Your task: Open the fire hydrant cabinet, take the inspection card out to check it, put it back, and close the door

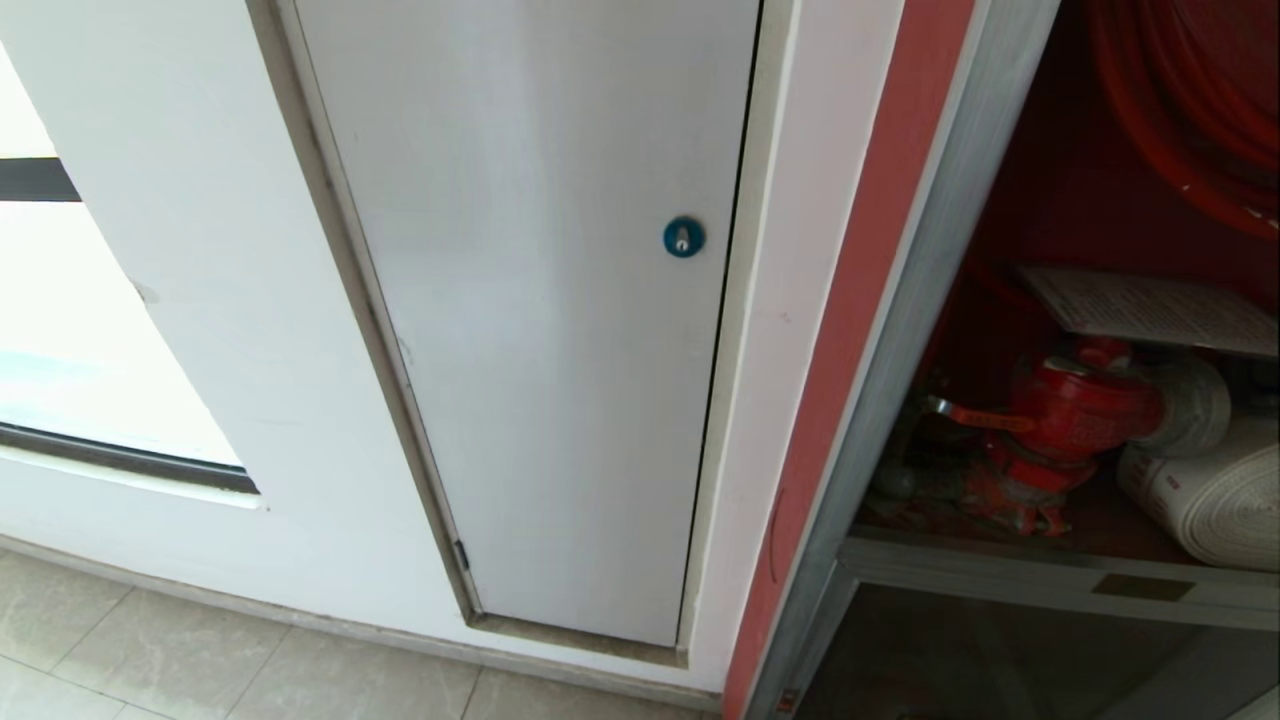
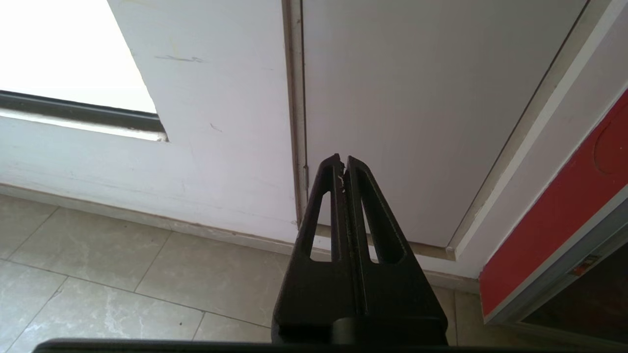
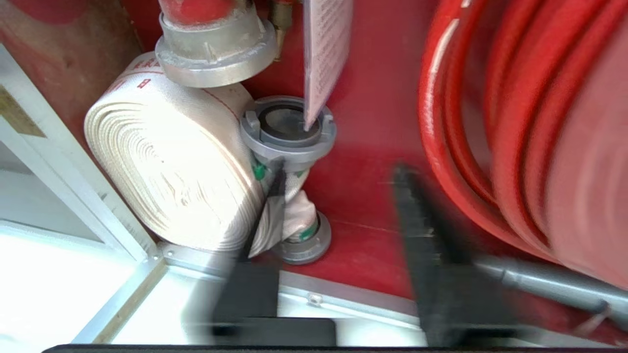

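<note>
— Hanging low before the white panel (image 2: 417, 98), the left end effector (image 2: 344, 164) is clenched on nothing.
— And the right end effector (image 3: 338, 176)?
— Inside the cabinet (image 1: 905, 330), fingers apart, empty, beside the white hose (image 3: 171, 162). Beyond it the card (image 3: 324, 54) rests above the valve (image 1: 1080, 410).

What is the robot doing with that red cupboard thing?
The fire hydrant cabinet is open. The inspection card rests above the red valve, beside the white rolled hose. The right gripper is inside the cabinet with its fingers apart, holding nothing. The left gripper hangs shut near the white panel.
</note>
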